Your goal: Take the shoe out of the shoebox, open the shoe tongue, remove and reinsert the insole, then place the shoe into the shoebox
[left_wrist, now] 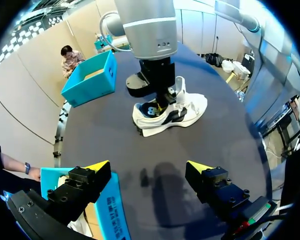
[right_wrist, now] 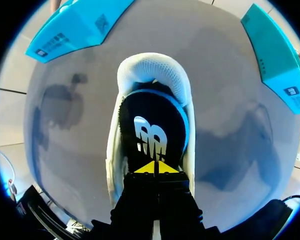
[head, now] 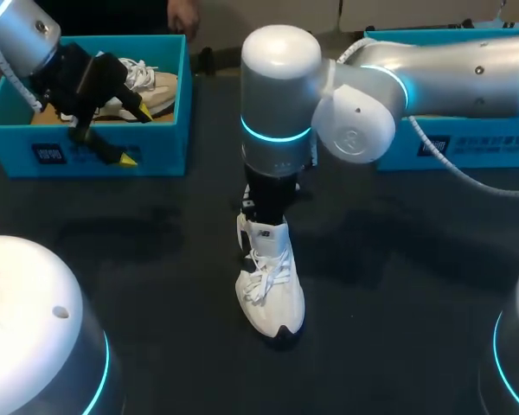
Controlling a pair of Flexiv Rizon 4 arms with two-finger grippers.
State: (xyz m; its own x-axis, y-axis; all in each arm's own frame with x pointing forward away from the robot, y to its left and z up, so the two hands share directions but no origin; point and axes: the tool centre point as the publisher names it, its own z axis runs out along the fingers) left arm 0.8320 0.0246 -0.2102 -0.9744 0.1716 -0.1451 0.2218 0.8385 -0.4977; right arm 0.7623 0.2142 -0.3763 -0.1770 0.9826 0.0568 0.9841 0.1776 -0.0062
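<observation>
At the upper left of the head view the left arm (head: 17,35) hangs over a teal shoebox (head: 86,160). The left gripper (head: 131,136) is released and grasps nothing, its fingers spread wide. One yellow tip shows in front of the box's front wall and the other over the box's inside. A pale shoe (head: 156,86) with white laces lies in that box, at its right end. The left wrist view shows the same wide spread, with a corner of the teal box under one finger.

In the middle of the head view the white shoe (head: 272,298) stands sole down on the dark table (head: 156,259), outside both boxes. Its toe points toward the lower edge of the frame and its laces are loose. The right arm (head: 450,78) comes in from the upper right and reaches down onto the shoe's heel end. The right gripper (right_wrist: 155,169) is clenched, its yellow tips pressed together on the near end of a black, blue-edged insole (right_wrist: 152,125), as it appears to be. The insole rises from the shoe's opening, with the white mesh heel collar ahead of it.

At the upper right, partly behind the right arm, stands a second teal shoebox (head: 467,151).
</observation>
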